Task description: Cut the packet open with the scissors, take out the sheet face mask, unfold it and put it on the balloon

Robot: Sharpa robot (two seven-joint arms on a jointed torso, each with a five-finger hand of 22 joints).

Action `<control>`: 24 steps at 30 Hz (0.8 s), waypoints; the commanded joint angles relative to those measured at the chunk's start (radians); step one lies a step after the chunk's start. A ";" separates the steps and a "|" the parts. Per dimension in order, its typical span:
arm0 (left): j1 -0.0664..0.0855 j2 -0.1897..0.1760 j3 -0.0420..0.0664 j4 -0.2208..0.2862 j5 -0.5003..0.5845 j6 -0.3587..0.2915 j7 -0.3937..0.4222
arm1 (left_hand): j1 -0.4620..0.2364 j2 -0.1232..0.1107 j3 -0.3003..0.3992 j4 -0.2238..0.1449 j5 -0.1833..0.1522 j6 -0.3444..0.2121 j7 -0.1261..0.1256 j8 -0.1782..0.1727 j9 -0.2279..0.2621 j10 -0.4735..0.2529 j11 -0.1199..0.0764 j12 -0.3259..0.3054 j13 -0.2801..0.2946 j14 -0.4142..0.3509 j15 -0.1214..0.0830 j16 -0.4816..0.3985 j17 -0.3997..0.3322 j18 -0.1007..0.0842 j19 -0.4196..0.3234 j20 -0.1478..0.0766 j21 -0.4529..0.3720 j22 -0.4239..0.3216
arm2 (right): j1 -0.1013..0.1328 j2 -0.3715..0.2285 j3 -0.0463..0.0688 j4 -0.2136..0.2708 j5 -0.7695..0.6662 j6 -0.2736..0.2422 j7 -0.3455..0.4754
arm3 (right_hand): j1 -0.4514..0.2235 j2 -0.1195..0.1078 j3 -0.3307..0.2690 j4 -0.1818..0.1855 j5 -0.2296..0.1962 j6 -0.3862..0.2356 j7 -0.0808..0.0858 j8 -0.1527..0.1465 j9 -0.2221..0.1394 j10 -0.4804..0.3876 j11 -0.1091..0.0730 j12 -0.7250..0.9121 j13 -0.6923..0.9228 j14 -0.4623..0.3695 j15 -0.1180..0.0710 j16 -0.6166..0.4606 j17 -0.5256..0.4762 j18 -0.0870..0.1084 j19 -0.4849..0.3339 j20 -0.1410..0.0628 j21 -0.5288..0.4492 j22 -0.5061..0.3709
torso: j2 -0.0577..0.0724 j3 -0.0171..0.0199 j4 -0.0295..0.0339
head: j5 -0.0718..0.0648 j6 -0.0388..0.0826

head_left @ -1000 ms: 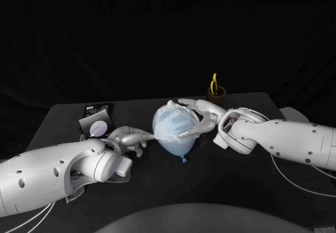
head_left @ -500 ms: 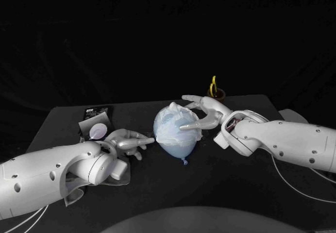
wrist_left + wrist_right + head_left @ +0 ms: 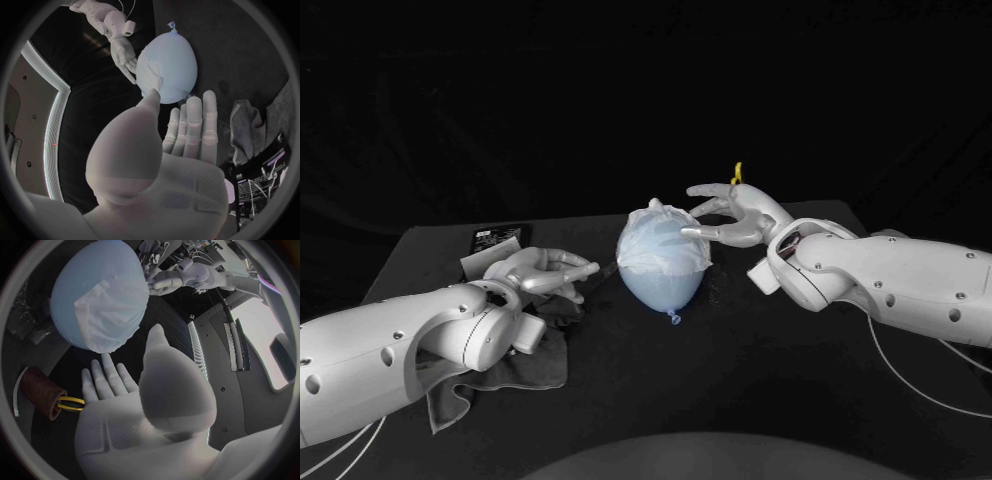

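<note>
Fingers of the left hand [image 3: 542, 272] curl loosely in the head view, with gaps between them and nothing in them. The balloon [image 3: 664, 280] stands just off their tips, apart from them, knot pointing down at the counter [image 3: 776, 380]. On the balloon's other side the right hand [image 3: 740, 212] has its fingers spread, the thumb hovering in front of the sheet face mask [image 3: 661, 238] draped over the balloon's top. Just behind those fingers a yellow handle of the scissors [image 3: 737, 175] sticks up. Behind the left fingers lies the packet [image 3: 495, 240]; a grey cloth [image 3: 516, 365] lies under that arm.

From the left wrist, the left hand [image 3: 181, 165] shows its fingers stretched out side by side and empty. The balloon [image 3: 169, 62] sits beyond their tips without touching, and the right hand [image 3: 122, 50] is open beside the balloon. The packet [image 3: 265, 172] and cloth [image 3: 247, 125] lie beside the palm.

From the right wrist, the right hand [image 3: 125, 430] is flat-palmed, fingers straight and slightly apart, holding nothing. Their tips reach just to the balloon [image 3: 94, 290]; I cannot tell if they touch. The sheet face mask [image 3: 109, 315] covers the side facing them. The left hand [image 3: 164, 282] shows past the balloon. Beside the fingers a brown holder [image 3: 37, 387] carries the scissors [image 3: 70, 402].
</note>
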 commanded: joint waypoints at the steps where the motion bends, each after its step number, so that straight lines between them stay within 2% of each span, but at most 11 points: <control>1: 0.002 -0.003 0.005 -0.003 0.024 0.029 0.162 | 0.016 0.000 -0.008 0.010 -0.001 -0.007 0.060 0.010 -0.017 -0.014 0.004 -0.010 -0.025 -0.049 0.010 -0.035 -0.032 0.010 -0.024 0.011 -0.052 -0.032 | 0.009 -0.003 0.003 -0.005 0.077 0.015 0.063 | -0.002 0.010 0.007 -0.001 -0.006 0.009 0.143 0.004 0.002 0.010 -0.002 0.005 -0.002 0.006 0.000 0.006 0.000 0.016 0.008 0.000 0.006 0.002 | 0.001 -0.0003 0.0003 | -0.002 0.004; 5: 0.002 -0.005 0.011 -0.005 0.017 0.004 0.266 | 0.042 0.001 -0.028 0.027 -0.002 0.000 0.069 0.030 -0.057 -0.022 0.018 -0.029 -0.084 -0.169 0.035 -0.112 -0.108 0.007 -0.082 0.050 -0.189 -0.115 | 0.026 -0.006 0.005 -0.016 0.101 0.036 0.078 | 0.002 0.030 0.014 -0.003 -0.007 0.036 0.142 0.014 0.010 0.022 -0.003 0.006 -0.002 0.015 -0.002 0.010 0.001 0.019 0.029 0.000 0.012 0.014 | 0.001 -0.0011 0.0016 | -0.003 0.011; 6: 0.003 -0.004 0.012 -0.005 0.015 -0.006 0.290 | 0.046 0.001 -0.030 0.028 -0.001 0.003 0.069 0.032 -0.063 -0.022 0.019 -0.034 -0.093 -0.192 0.039 -0.125 -0.119 0.004 -0.095 0.058 -0.210 -0.127 | 0.031 -0.006 0.005 -0.019 0.103 0.039 0.081 | 0.011 0.053 0.019 -0.006 -0.007 0.060 0.142 0.023 0.016 0.040 -0.007 0.009 -0.002 0.049 -0.007 0.021 0.008 0.025 0.073 0.000 0.026 0.038 | 0.001 -0.0007 0.0011 | -0.003 0.013; 8: 0.003 0.000 0.014 -0.007 0.013 -0.025 0.330 | 0.065 0.001 -0.038 0.035 0.000 0.000 0.064 0.024 -0.095 -0.025 0.023 -0.069 -0.137 -0.267 0.053 -0.180 -0.170 -0.013 -0.177 0.088 -0.329 -0.195 | 0.041 -0.005 0.006 -0.027 0.106 0.041 0.085 | 0.027 0.075 0.019 -0.009 -0.007 0.092 0.140 0.033 0.024 0.066 -0.011 0.012 -0.003 0.111 -0.015 0.043 0.021 0.035 0.171 -0.002 0.060 0.089 | 0.001 -0.0009 0.0010 | -0.004 0.019; 10: 0.003 0.005 0.016 -0.011 0.012 -0.039 0.353 | 0.071 0.001 -0.041 0.039 -0.001 0.000 0.059 0.021 -0.107 -0.024 0.028 -0.087 -0.157 -0.294 0.060 -0.207 -0.193 -0.021 -0.191 0.092 -0.366 -0.218 | 0.051 -0.003 0.006 -0.035 0.108 0.041 0.088 | 0.041 0.089 0.017 -0.012 -0.008 0.120 0.140 0.043 0.030 0.083 -0.015 0.011 -0.003 0.154 -0.022 0.058 0.029 0.042 0.250 -0.002 0.089 0.127 | 0.001 -0.0009 0.0010 | -0.005 0.023; 14: 0.003 0.026 0.021 -0.026 0.016 -0.065 0.388 | 0.094 -0.009 -0.047 0.064 -0.002 -0.006 0.045 -0.001 -0.147 -0.032 0.058 -0.182 -0.223 -0.387 0.099 -0.341 -0.281 -0.085 -0.298 0.095 -0.495 -0.295 | 0.078 0.001 0.006 -0.059 0.107 0.039 0.090 | 0.071 0.113 0.014 -0.017 -0.007 0.174 0.137 0.060 0.043 0.111 -0.020 0.005 -0.004 0.218 -0.030 0.077 0.039 0.049 0.312 -0.003 0.112 0.146 | 0.001 -0.0013 0.0005 | -0.008 0.027; 15: 0.003 0.033 0.022 -0.031 0.017 -0.068 0.388 | 0.102 -0.018 -0.051 0.079 0.000 -0.016 0.034 -0.014 -0.160 -0.035 0.070 -0.214 -0.225 -0.403 0.110 -0.381 -0.304 -0.103 -0.364 0.096 -0.534 -0.319 | 0.084 0.003 0.007 -0.065 0.106 0.039 0.088 | 0.075 0.115 0.012 -0.018 -0.007 0.181 0.137 0.062 0.044 0.115 -0.020 0.003 -0.004 0.228 -0.031 0.080 0.040 0.050 0.315 -0.003 0.114 0.145 | 0.001 -0.0016 -0.0001 | -0.009 0.028; 19: 0.006 0.060 0.026 -0.051 0.018 -0.072 0.366 | 0.102 -0.052 -0.093 0.105 0.001 -0.053 0.011 -0.051 -0.187 -0.067 0.080 -0.300 -0.225 -0.465 0.132 -0.493 -0.355 -0.113 -0.517 0.100 -0.606 -0.363 | 0.099 0.008 0.007 -0.081 0.098 0.051 0.079 | 0.100 0.131 0.003 -0.024 -0.006 0.276 0.132 0.094 0.066 0.170 -0.031 0.005 -0.003 0.307 -0.048 0.111 0.049 0.067 0.354 -0.004 0.131 0.143 | 0.001 -0.0015 -0.0007 | -0.011 0.031; 20: 0.008 0.071 0.027 -0.058 0.014 -0.072 0.354 | 0.100 -0.063 -0.119 0.107 0.002 -0.064 0.004 -0.065 -0.194 -0.076 0.075 -0.330 -0.225 -0.480 0.137 -0.532 -0.370 -0.113 -0.557 0.100 -0.623 -0.373 | 0.103 0.009 0.007 -0.085 0.092 0.059 0.074 | 0.110 0.137 -0.001 -0.027 -0.006 0.313 0.128 0.106 0.073 0.197 -0.037 0.006 -0.003 0.344 -0.058 0.127 0.053 0.076 0.377 -0.005 0.142 0.143 | 0.001 -0.0015 -0.0008 | -0.011 0.031; 22: 0.015 0.094 0.029 -0.072 0.004 -0.071 0.323 | 0.087 -0.097 -0.183 0.110 0.009 -0.095 -0.010 -0.095 -0.208 -0.098 0.055 -0.382 -0.226 -0.568 0.155 -0.678 -0.394 -0.115 -0.608 0.101 -0.641 -0.381 | 0.109 0.013 0.007 -0.092 0.078 0.076 0.065 | 0.124 0.146 -0.009 -0.032 -0.007 0.334 0.116 0.109 0.072 0.245 -0.052 0.009 -0.002 0.408 -0.076 0.154 0.060 0.089 0.396 -0.006 0.147 0.137 | 0.002 -0.0011 -0.0012 | -0.012 0.033; 24: 0.024 0.113 0.031 -0.087 -0.004 -0.071 0.295 | 0.081 -0.112 -0.213 0.111 0.013 -0.129 -0.018 -0.132 -0.220 -0.107 0.053 -0.406 -0.225 -0.596 0.162 -0.729 -0.398 -0.115 -0.616 0.101 -0.645 -0.382 | 0.113 0.017 0.007 -0.097 0.063 0.090 0.057 | 0.135 0.154 -0.016 -0.035 -0.007 0.347 0.108 0.109 0.071 0.276 -0.061 0.005 -0.004 0.448 -0.088 0.169 0.063 0.098 0.416 -0.007 0.153 0.133 | 0.001 -0.0006 -0.0001 | -0.013 0.034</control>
